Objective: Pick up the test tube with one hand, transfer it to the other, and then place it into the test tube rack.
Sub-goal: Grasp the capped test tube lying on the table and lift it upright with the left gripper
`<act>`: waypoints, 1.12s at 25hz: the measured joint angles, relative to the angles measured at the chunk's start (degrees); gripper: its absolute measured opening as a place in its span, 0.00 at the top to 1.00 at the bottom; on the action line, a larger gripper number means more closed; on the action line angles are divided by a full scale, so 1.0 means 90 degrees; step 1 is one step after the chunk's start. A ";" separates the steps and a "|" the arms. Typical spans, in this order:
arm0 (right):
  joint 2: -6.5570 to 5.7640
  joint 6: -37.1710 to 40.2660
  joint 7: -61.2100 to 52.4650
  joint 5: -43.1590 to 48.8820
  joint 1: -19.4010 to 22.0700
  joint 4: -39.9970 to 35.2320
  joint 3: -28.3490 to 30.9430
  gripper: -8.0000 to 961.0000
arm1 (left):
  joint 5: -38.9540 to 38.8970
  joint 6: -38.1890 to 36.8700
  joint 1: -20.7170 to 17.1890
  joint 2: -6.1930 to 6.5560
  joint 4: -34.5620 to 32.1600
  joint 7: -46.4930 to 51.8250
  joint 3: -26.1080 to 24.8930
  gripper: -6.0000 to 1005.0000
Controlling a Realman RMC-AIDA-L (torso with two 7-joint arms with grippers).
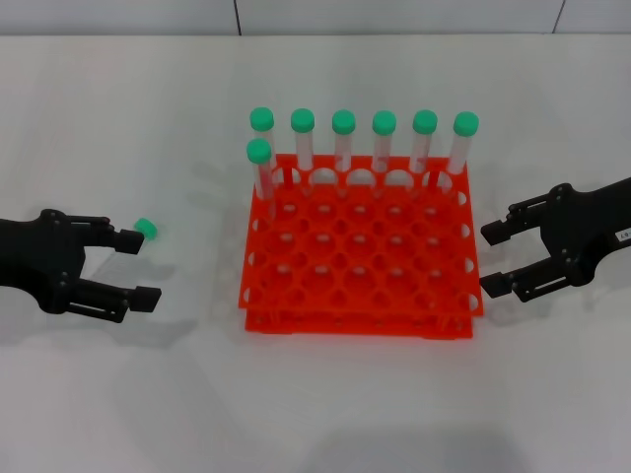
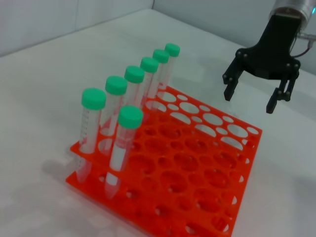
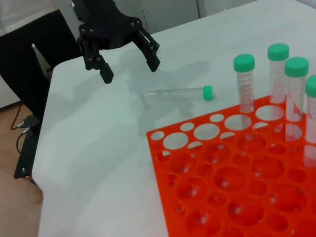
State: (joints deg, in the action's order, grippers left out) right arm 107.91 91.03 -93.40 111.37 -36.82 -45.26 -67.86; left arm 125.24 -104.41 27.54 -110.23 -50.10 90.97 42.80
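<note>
Left black two-finger pincer (image 1: 138, 268) near left edge of white surface (image 1: 118, 394), fingers spread wide, holding nothing. Slim clear plastic test tube with green cap (image 3: 181, 92) lying flat on surface, not gripped; in head view only its cap (image 1: 146, 229) clearly visible, just beside upper finger of left pincer, tube body hard to make out against white. From right wrist view, left pincer (image 3: 128, 61) hovering above and slightly off the tube, apart from it, not closed around it. Pickup therefore not yet done.

Bright orange-red plastic two-tier rack with grid of round holes (image 1: 361, 251) mid-surface, toward far edge. Seven green-capped clear tubes (image 1: 343, 138) standing upright: six along far row, one more in second row at left end. Remaining holes unfilled, plenty of free slots.

Right black two-finger pincer with small white label (image 1: 501, 258) close to right side of rack, not touching it, fingers wide apart, carrying nothing; seen the same from left wrist view (image 2: 253, 98).

Progress: essentially at start. Left to do: lower and close left pincer on lying tube, lift, hand over to right pincer, insert in free hole.
</note>
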 joint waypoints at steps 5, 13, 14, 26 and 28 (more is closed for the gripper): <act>0.0002 0.0000 0.0002 0.0006 0.0000 0.0000 0.0001 0.24 | 0.0022 0.0000 0.0004 0.0000 0.0000 0.0000 0.0000 0.12; 0.0031 -0.0012 0.0016 0.0009 -0.0007 0.0000 0.0001 0.25 | 0.0163 0.0003 0.0013 0.0002 0.0000 -0.0055 0.0000 0.13; 0.0037 -0.0027 0.0020 0.0009 -0.0008 0.0000 0.0001 0.25 | 0.0163 0.0004 0.0015 0.0002 0.0000 -0.0055 0.0000 0.13; 0.0066 -0.0057 0.0081 -0.0008 0.0003 -0.0070 0.0016 0.25 | 0.0217 -0.0310 -0.0239 -0.0198 -0.1321 0.1154 0.0002 0.13; 0.0089 -0.0057 0.0116 -0.0014 0.0008 -0.0099 0.0020 0.25 | 0.0333 -0.0464 -0.0343 -0.0264 -0.1783 0.1453 0.0010 0.13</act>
State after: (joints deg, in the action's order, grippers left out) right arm 108.71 90.52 -92.35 111.24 -36.75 -46.15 -67.68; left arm 128.24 -108.58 24.46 -112.61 -66.14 104.05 42.89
